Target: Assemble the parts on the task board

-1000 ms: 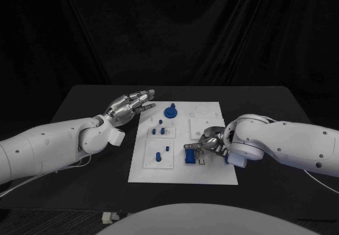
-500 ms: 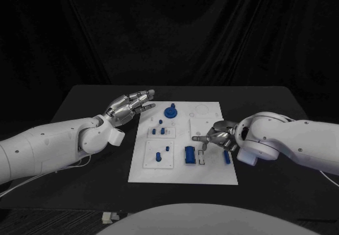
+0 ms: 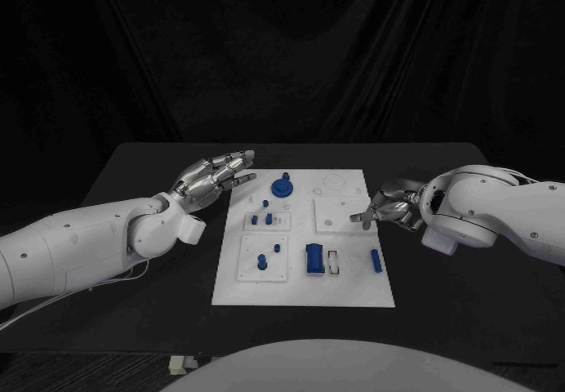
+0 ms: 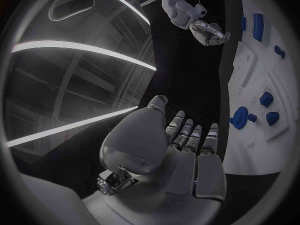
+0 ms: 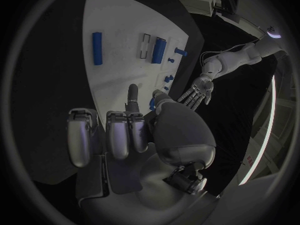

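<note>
Black table under the board, dark curtain hanging behind it

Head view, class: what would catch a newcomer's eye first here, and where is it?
The white task board glows mid-table against the black, dotted with blue parts. The left robot hand hangs open, fingers spread, off its far left corner. The right robot hand hovers empty over its right edge.

1. The left hand hovers over the worktop beside the task board's far left corner.
2. The right hand hangs at the board's right edge, empty.
3. Blue parts stand mid-board; the near strip lies bare.
4. Worktop's near corners are unoccupied.
</note>
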`<state>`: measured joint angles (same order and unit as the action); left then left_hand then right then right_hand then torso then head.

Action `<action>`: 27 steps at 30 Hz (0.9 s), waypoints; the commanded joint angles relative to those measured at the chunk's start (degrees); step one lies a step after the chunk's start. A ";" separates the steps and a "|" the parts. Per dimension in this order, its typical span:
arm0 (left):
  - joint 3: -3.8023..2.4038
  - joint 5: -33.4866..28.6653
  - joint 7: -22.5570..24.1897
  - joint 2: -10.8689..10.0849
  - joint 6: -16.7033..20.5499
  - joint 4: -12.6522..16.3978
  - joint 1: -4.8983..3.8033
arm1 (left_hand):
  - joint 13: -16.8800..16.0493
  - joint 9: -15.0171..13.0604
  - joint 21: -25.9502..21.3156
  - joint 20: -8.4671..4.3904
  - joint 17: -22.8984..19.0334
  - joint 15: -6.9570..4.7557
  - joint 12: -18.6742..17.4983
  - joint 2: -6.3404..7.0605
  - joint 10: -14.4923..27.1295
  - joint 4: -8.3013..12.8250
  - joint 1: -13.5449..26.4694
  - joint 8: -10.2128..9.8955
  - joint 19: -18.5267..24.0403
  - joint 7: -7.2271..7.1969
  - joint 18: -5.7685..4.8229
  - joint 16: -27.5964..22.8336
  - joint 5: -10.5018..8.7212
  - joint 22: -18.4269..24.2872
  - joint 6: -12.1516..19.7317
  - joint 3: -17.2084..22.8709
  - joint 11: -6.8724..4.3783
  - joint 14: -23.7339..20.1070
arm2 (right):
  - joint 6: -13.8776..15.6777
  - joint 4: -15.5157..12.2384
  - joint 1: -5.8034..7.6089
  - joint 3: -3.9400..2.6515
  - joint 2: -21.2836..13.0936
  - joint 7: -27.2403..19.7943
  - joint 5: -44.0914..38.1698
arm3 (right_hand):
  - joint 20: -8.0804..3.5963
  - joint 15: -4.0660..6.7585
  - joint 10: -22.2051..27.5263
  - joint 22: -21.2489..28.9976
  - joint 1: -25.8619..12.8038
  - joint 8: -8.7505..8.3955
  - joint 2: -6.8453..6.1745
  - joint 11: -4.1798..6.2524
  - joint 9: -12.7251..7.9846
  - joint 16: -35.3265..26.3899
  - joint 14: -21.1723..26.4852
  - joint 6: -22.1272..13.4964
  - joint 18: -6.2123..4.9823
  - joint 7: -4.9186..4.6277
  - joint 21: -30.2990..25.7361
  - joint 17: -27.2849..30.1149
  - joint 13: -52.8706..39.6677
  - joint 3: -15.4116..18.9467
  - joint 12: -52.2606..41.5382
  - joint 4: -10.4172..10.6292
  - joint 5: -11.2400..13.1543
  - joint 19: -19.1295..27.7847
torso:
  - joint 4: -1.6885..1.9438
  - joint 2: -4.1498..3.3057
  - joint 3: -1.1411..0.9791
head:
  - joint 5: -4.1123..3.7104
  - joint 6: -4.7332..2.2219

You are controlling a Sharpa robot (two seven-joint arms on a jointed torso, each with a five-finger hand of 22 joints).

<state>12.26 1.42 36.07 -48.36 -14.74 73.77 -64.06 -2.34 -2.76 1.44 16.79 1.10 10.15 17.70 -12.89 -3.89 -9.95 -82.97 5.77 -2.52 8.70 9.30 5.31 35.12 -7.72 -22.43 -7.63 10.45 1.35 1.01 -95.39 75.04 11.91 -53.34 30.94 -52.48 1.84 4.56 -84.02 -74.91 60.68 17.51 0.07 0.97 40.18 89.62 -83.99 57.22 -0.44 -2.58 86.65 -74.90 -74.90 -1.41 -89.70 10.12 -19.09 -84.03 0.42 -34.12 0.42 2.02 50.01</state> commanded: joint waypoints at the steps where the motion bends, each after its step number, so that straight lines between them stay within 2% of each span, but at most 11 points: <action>1: -0.06 -0.09 0.50 0.17 -0.60 0.03 0.07 | -0.06 -0.05 0.18 0.03 0.04 0.27 0.40 -0.31 -0.09 0.12 -0.05 0.34 -0.29 2.38 0.12 0.29 0.24 -0.02 -0.28 0.35 0.16 -0.02 | -4.32 0.25 -0.43 0.00 -0.28 3.64 -6.52 | -0.33 0.40 -5.98 -13.65 2.25 -0.55 0.16 0.61 -0.79 -0.42 -5.65 0.52 -0.65 0.13 -0.39 -13.54 -15.10 -0.73 -0.30 -1.44 -1.15 -4.04 | 0.01 0.00 0.01 | 0.07 -0.01; 8: -0.06 -0.09 0.43 0.16 -0.64 0.06 0.08 | -0.06 -0.05 0.18 0.03 0.04 0.27 0.40 -0.31 -0.09 0.12 -0.05 0.34 -0.29 2.38 0.12 0.29 0.24 -0.02 -0.28 0.35 0.16 -0.02 | -6.29 0.82 -1.43 0.00 -0.48 4.77 -10.37 | -0.67 0.76 -5.98 -13.58 3.63 -1.11 0.44 1.03 -2.55 -0.70 -5.56 2.89 -0.70 0.63 -0.60 -13.03 -15.10 -1.23 -0.30 -2.54 -0.15 -3.96 | 0.02 -0.04 0.01 | 0.05 -0.01; 10: -0.06 -0.09 0.43 0.14 -0.64 0.07 0.08 | -0.07 -0.06 0.18 0.03 0.04 0.27 0.46 -0.32 -0.11 0.12 -0.05 0.36 -0.29 2.41 0.12 0.30 0.25 -0.01 -0.30 0.38 0.17 -0.02 | -6.53 0.88 -1.62 0.00 -0.48 4.90 -10.67 | -0.75 0.84 -5.98 -13.56 3.58 -1.23 0.48 1.11 -2.89 -0.72 -5.55 3.32 -0.71 0.72 -0.64 -12.98 -15.10 -1.24 -0.30 -2.54 0.49 -3.94 | 0.02 -0.03 0.00 | 0.09 -0.01; 11: -0.06 -0.09 0.42 0.13 -0.64 0.07 0.08 | -0.07 -0.06 0.18 0.03 0.04 0.27 0.46 -0.32 -0.11 0.12 -0.05 0.36 -0.29 2.41 0.12 0.30 0.25 -0.01 -0.30 0.38 0.17 -0.02 | -6.63 0.93 -1.78 0.00 -0.48 4.98 -10.86 | -0.85 0.95 -5.98 -13.52 3.46 -1.44 0.61 1.21 -3.40 -0.79 -5.53 3.86 -0.74 0.82 -0.75 -12.86 -15.10 -1.28 -0.30 -2.48 1.60 -3.90 | 0.04 -0.03 -0.01 | 0.08 -0.01; 20: -0.06 -0.09 0.38 0.13 -0.78 0.06 0.09 | -0.07 -0.06 0.17 0.03 0.05 0.28 0.45 -0.32 -0.12 0.13 -0.06 0.38 -0.28 2.42 0.12 0.31 0.26 0.04 -0.32 0.41 0.18 -0.02 | -7.07 1.30 -2.96 0.01 -0.38 5.39 -11.97 | -1.12 1.24 -5.98 -13.52 3.36 -1.46 0.64 1.59 -4.30 -0.94 -5.48 5.72 -0.74 1.24 -0.79 -12.57 -15.10 -1.45 -0.30 -2.56 2.74 -3.90 | 0.00 0.00 0.01 | 0.10 -0.01; 25: -0.06 -0.09 0.35 0.12 -0.82 0.07 0.09 | -0.07 -0.06 0.17 0.03 0.05 0.28 0.45 -0.32 -0.12 0.13 -0.06 0.38 -0.28 2.42 0.12 0.31 0.26 0.04 -0.32 0.41 0.18 -0.02 | -7.69 1.50 -3.55 0.01 -0.15 5.56 -12.44 | -1.39 1.49 -5.98 -13.50 1.57 -1.77 0.52 1.84 -5.44 -1.03 -5.45 7.52 -0.75 1.47 -0.87 -12.37 -15.10 -0.55 -0.30 -1.46 7.72 -3.89 | 0.01 -0.01 0.00 | 0.17 -0.01; 27: -0.06 -0.09 0.32 0.11 -0.83 0.08 0.10 | -0.07 -0.06 0.17 0.03 0.05 0.28 0.45 -0.32 -0.12 0.13 -0.06 0.38 -0.28 2.42 0.12 0.31 0.26 0.04 -0.32 0.41 0.18 -0.02 | -8.02 1.57 -3.69 0.01 -0.04 5.62 -12.51 | -1.44 1.53 -5.98 -13.50 1.09 -1.85 0.53 1.89 -5.64 -1.03 -5.45 8.00 -0.75 1.53 -0.87 -12.37 -15.10 -0.26 -0.30 -1.14 8.74 -3.90 | 0.03 -0.01 0.01 | 0.12 -0.01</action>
<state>12.26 1.42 35.85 -48.31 -14.84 73.76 -64.04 -2.33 -2.74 1.44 16.80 1.10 10.14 17.91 -12.89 -3.88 -9.79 -82.97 5.77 -2.51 8.70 9.30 5.31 35.12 -7.71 -22.43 -7.48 10.45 1.35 -5.45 -93.86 71.50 11.93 -53.44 35.15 -63.58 0.79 5.83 -84.01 -74.90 62.01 15.90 0.56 2.59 34.56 88.88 -83.95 64.95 -0.44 -1.05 86.01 -74.90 -74.90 -1.53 -89.70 8.92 -10.31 -83.86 0.43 -34.13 0.42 2.19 50.01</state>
